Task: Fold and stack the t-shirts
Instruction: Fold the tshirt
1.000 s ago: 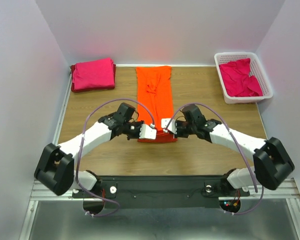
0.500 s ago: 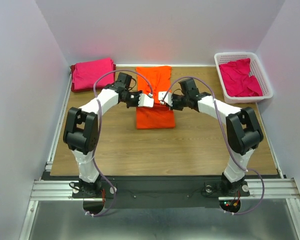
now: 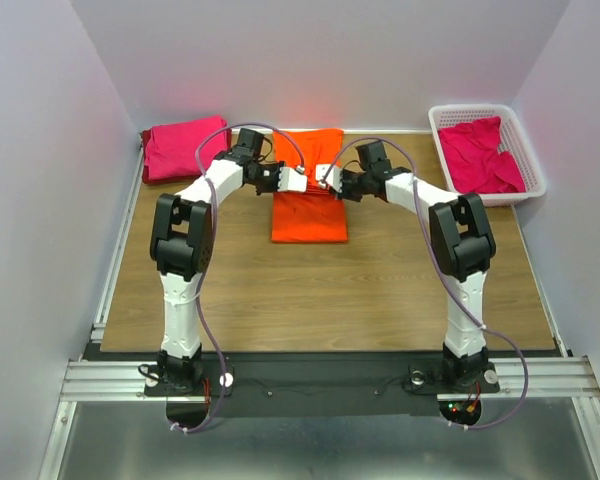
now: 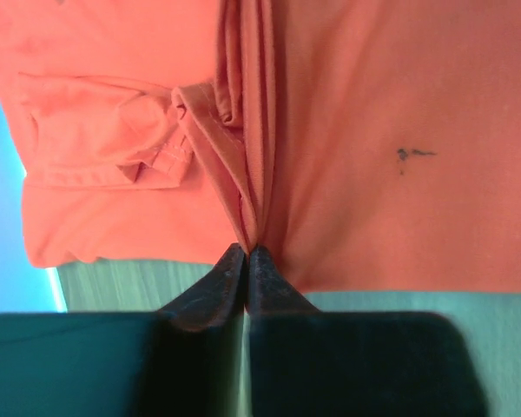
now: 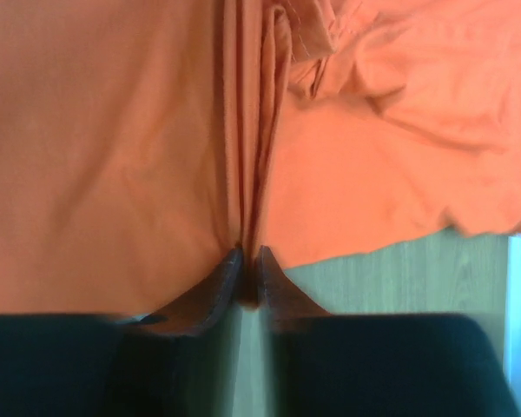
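Toward the far edge of the tabletop, mid-width, the left gripper is pinching a bunched ridge of the orange t-shirt. Its jaws are pressing together with only cloth between the tips. The right gripper is clamping the same ridge from the opposite side, its jaws nearly closed on a thin fold of orange fabric. In the top view the two grippers are facing each other across the shirt, close together. The shirt is lying doubled over — a flat rectangle on the near side, and a looser layer with sleeve and hem showing toward the far edge.

A folded magenta t-shirt pile is sitting at the far left corner. Crumpled magenta t-shirts are lying inside the white basket at the far right corner, well apart from the orange one.
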`<state>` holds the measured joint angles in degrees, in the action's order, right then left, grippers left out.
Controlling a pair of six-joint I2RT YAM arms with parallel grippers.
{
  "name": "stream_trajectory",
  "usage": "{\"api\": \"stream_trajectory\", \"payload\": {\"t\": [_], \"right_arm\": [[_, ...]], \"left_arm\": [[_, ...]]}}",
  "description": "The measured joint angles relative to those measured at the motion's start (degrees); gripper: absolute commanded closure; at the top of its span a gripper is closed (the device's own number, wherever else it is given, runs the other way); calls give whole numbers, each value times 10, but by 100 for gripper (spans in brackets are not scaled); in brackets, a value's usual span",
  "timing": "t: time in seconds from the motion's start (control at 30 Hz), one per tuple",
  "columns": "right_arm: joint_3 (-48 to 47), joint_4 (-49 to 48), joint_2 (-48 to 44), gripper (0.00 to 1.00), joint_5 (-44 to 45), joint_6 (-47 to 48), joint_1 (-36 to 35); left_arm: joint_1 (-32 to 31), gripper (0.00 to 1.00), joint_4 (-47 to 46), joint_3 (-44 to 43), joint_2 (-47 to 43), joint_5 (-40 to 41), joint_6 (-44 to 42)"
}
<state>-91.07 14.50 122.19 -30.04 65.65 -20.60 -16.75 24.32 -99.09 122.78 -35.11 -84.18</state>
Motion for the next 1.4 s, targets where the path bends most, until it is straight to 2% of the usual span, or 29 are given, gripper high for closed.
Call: {"api": "stream_trajectory", "payload": {"t": [0.03,0.07,0.17,0.27,0.33,0.47,0.57,0.7,0.9,1.17,1.27,1.4], "right_arm": [[-5,0,4,49,2,-2,0],[-11,1,9,45,6,-8,0],[-18,0,14,43,22,-17,0],[-12,-4,4,45,33,-28,2],[29,-10,-30,49,31,-37,4],[147,-8,-150,58,14,-41,2],[203,-14,-212,60,3,-37,-13],[253,-17,-240,61,-10,-25,-51],[271,-14,-187,63,-11,-10,-70],[270,-26,-152,64,-10,9,-68],[268,-35,-147,65,-10,17,-69],[267,-48,-141,70,-9,23,-69]], "left_arm": [[0,55,-9,-1,3,3,7],[0,47,-15,-3,8,7,10],[1,41,-38,-4,14,20,38],[12,41,-60,-2,10,20,75],[22,41,-75,17,-6,13,94],[39,43,-98,148,-116,-14,110],[33,43,-102,240,-205,-35,107],[2,43,-105,331,-271,-50,90],[-22,43,-105,388,-252,-47,71],[-27,47,-126,391,-211,-25,52],[-31,52,-129,387,-194,-25,49],[-32,71,-133,378,-184,-17,44]]}}
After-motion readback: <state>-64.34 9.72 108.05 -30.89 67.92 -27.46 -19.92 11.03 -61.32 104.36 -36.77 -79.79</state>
